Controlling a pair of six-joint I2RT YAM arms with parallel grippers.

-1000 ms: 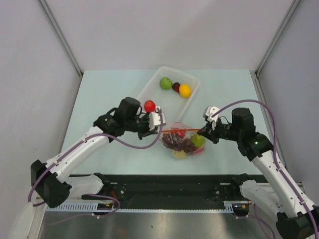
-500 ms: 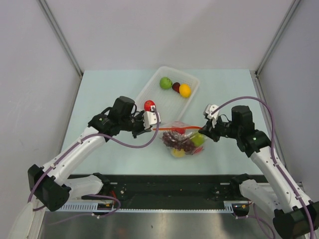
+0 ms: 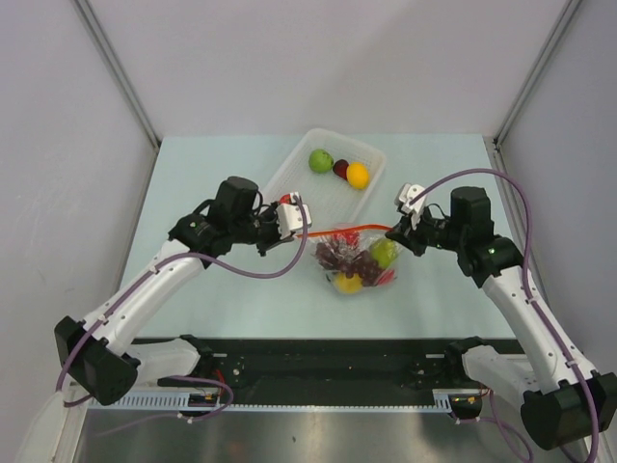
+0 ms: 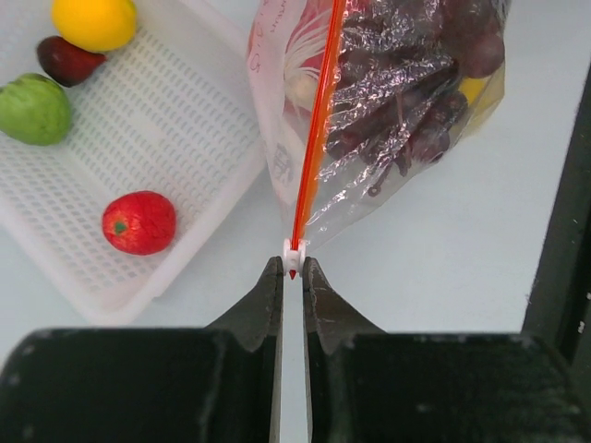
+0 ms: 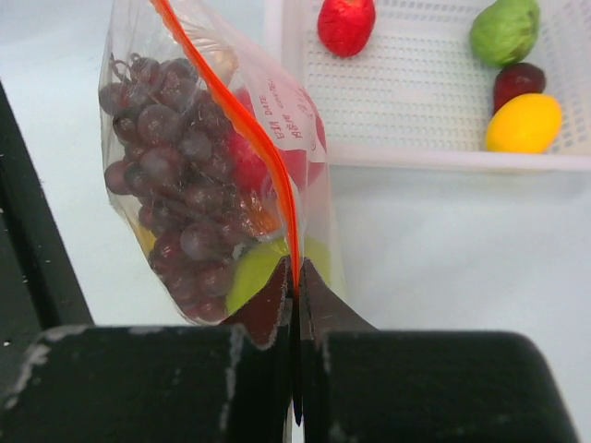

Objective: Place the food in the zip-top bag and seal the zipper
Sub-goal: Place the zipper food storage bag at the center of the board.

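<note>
Orange-red zipper (image 4: 316, 138) of zip-top bag (image 4: 277, 138) stretched taut; left fingers (image 4: 266, 300) clamped on one end, right fingers (image 5: 270, 309) clamped on other end.

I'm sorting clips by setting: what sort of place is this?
Likely a lab robot cell, not a kitchen: blank grey panel walls, a pale table, and two robot arms holding a zip-top bag.

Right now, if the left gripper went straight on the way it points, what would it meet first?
The clear plastic zip-top bag: the left gripper pinches the end of its orange-red zipper strip, with dark purple grapes probably next.
</note>
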